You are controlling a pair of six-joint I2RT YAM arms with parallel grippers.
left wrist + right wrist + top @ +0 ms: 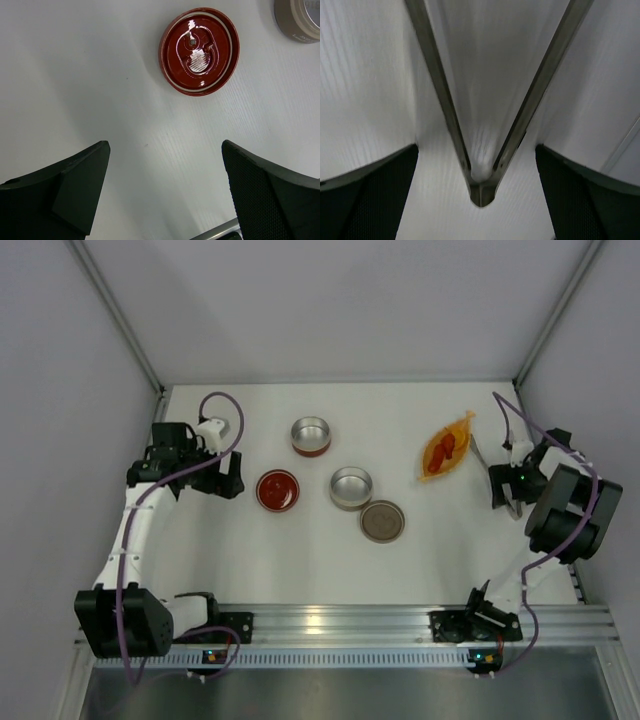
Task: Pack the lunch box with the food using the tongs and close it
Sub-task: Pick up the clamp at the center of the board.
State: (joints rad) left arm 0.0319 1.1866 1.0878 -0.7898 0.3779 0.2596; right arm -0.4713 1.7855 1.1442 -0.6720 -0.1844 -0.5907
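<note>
Tongs [481, 192] lie between spread fingers [375, 190] of right hand [476, 147].

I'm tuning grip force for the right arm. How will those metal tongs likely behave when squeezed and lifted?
The tongs look thin, smooth metal, so probably slippery in a light hold. Two arms splay from one joint, so a squeeze likely springs them together. Lying flat, they seem unlikely to roll.
</note>
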